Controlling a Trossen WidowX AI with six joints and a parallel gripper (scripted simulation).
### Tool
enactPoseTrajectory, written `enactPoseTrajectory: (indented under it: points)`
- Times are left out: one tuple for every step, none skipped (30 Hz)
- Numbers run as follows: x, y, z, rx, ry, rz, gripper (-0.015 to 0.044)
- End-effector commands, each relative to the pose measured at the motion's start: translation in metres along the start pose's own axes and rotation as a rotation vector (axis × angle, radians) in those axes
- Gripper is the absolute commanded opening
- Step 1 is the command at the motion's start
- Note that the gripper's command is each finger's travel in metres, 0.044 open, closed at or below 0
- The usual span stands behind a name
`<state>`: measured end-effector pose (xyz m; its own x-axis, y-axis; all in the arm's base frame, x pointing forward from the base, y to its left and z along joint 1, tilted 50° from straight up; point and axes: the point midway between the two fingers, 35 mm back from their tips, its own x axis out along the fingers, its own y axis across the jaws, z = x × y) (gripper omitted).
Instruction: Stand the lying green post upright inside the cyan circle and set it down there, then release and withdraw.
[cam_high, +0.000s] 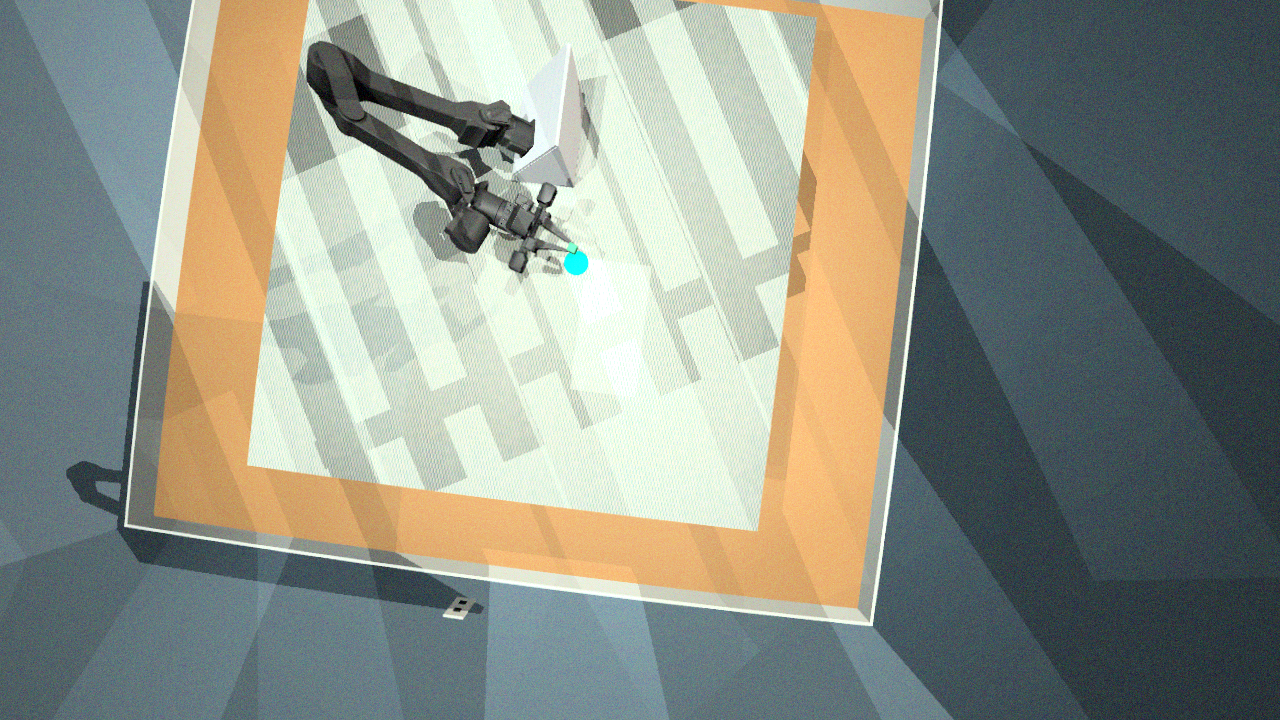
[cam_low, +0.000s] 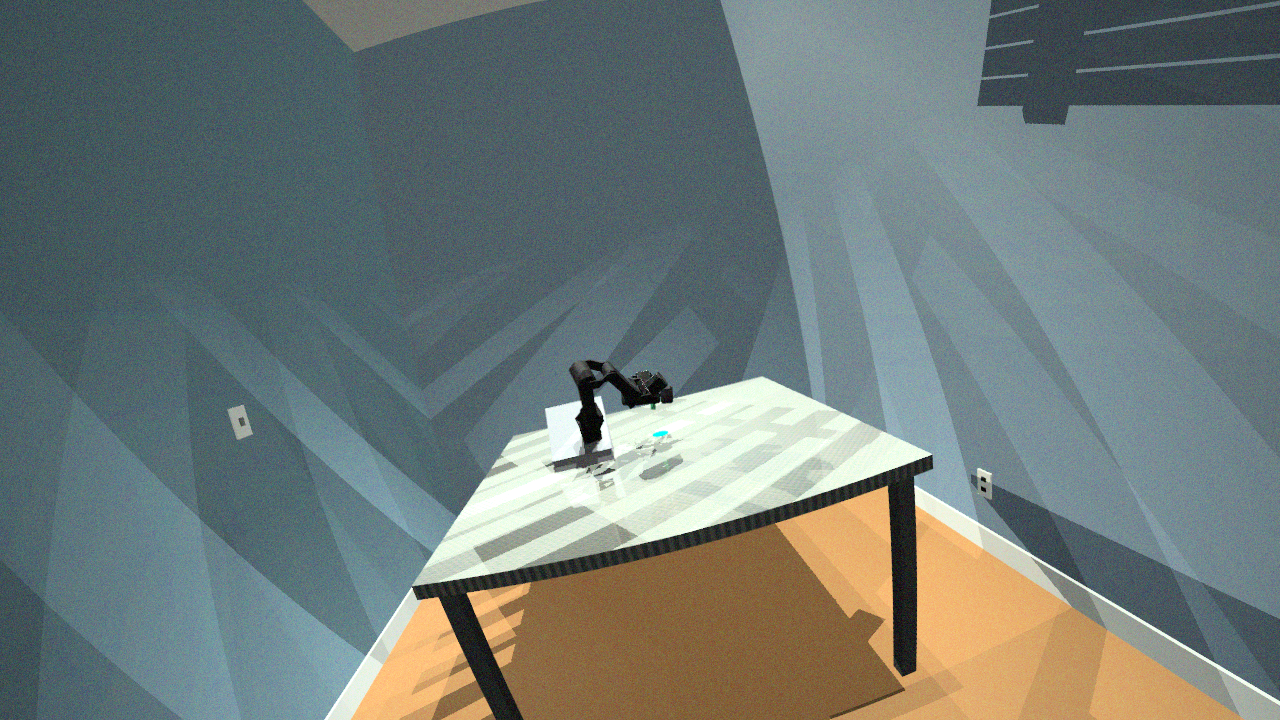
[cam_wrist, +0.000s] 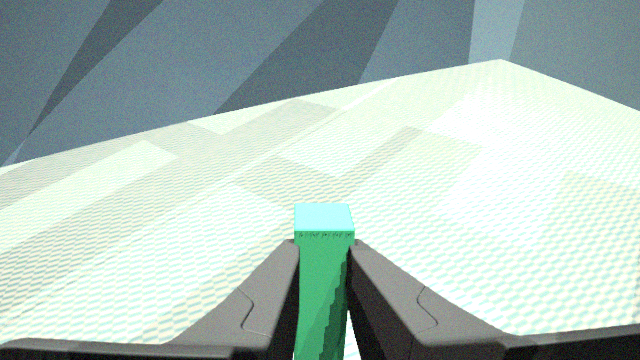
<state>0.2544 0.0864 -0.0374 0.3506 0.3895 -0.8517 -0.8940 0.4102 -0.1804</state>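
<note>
The tool (cam_high: 572, 246) (cam_low: 653, 402) (cam_wrist: 321, 252) is nearly shut, and it has the post (cam_high: 571, 248) (cam_low: 653, 406) (cam_wrist: 323, 285) between its two fingers. In the wrist view the post is at lower centre, with one finger on each side and its end face a little beyond the fingertips. In the exterior view, near the middle of the frame, the post hangs under the tool, above the bench (cam_high: 662, 465) (cam_low: 716, 501) (cam_wrist: 250, 200), and does not touch it. The circle (cam_high: 576, 263) (cam_low: 660, 434) is below it in that view; from the top, right of the arm (cam_high: 393, 152) (cam_low: 586, 398), it shows just beside the post. I judge the post is light and stiff, with flat sides which should sit well against the fingers. It does not look fragile, but smooth faces could perhaps slip or turn if the lower end knocks the bench. The present hold, near the upper end, seems a good one, because it leaves the lower end free for standing. Next, the post probably needs a small shift over the circle, then a straight and slow lowering. As its foot is narrow, it should be upright before the fingers open evenly.
</note>
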Motion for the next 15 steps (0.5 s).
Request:
enactPoseTrajectory:
  points:
    - [-0.003,0.0012,0.0002,-0.018,-0.032,-0.012,0.0023]
    - [-0.0037,0.0012,0.0004,-0.022,-0.038,-0.016,0.0023]
    - [-0.0043,0.0012,0.0006,-0.026,-0.044,-0.019,0.0023]
    - [-0.005,0.0013,0.0007,-0.03,-0.05,-0.023,0.0023]
    - [-0.0057,0.0013,0.0009,-0.034,-0.056,-0.026,0.0023]
    - [-0.0063,0.0013,0.0011,-0.038,-0.062,-0.03,0.0023]
    - [-0.007,0.0014,0.0012,-0.043,-0.068,-0.033,0.0023]
    - [-0.0077,0.0014,0.0014,-0.047,-0.074,-0.037,0.0023]
    - [-0.0084,0.0015,0.0015,-0.051,-0.08,-0.041,0.0023]
    - [-0.0091,0.0016,0.0017,-0.055,-0.086,-0.044,0.0023]
    - [-0.0098,0.0016,0.0019,-0.059,-0.092,-0.048,0.0023]
    - [-0.0105,0.0017,0.002,-0.064,-0.098,-0.052,0.0023]
    - [-0.0112,0.0018,0.0022,-0.068,-0.104,-0.056,0.0023]
    - [-0.0119,0.0018,0.0024,-0.072,-0.11,-0.06,0.0023]
    - [-0.0126,0.0019,0.0025,-0.077,-0.116,-0.063,0.0023]
